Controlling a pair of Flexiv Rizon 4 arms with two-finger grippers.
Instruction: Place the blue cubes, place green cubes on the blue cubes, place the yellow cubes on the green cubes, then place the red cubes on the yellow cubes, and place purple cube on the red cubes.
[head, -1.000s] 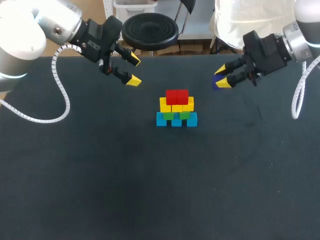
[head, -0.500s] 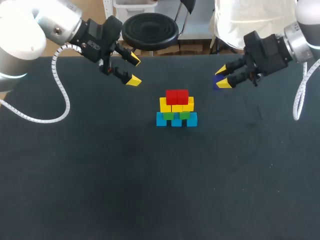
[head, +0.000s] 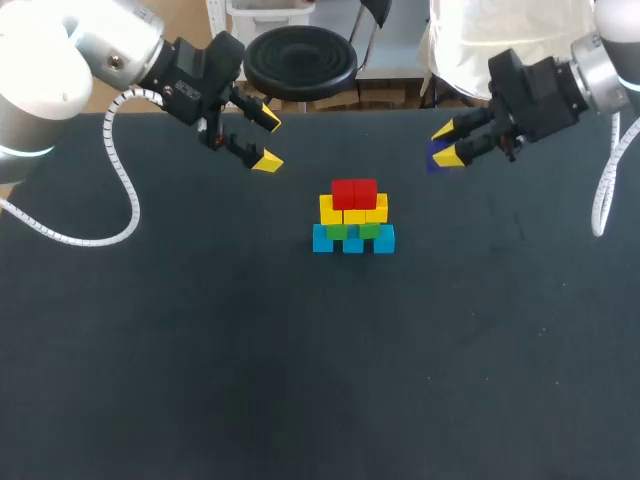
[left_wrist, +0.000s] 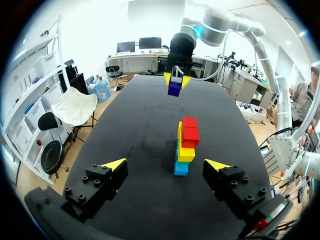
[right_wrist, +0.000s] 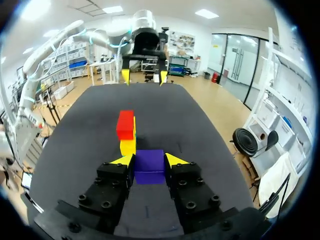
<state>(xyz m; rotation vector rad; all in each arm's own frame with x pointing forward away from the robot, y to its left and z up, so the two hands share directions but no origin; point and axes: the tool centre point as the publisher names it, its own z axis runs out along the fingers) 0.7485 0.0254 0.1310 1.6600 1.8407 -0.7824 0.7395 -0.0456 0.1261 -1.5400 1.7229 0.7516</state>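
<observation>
A stack stands mid-table: blue cubes (head: 352, 240) at the bottom, green cubes (head: 352, 230) on them, yellow cubes (head: 352, 210) above, red cubes (head: 354, 192) on top. My right gripper (head: 449, 143) hangs above the table to the stack's right, shut on the purple cube (head: 434, 158). In the right wrist view the purple cube (right_wrist: 149, 166) sits between both fingers, with the stack's red cubes (right_wrist: 125, 125) ahead. My left gripper (head: 266, 140) hovers open to the stack's upper left, empty; its wrist view shows the stack (left_wrist: 185, 146) ahead between its fingers (left_wrist: 114, 165).
The black table (head: 200, 350) stretches wide in front of the stack. A black round stool (head: 300, 60) stands just behind the table's far edge.
My right gripper has risen and drifted slightly back with the purple cube. The left arm and the stack have not moved.
</observation>
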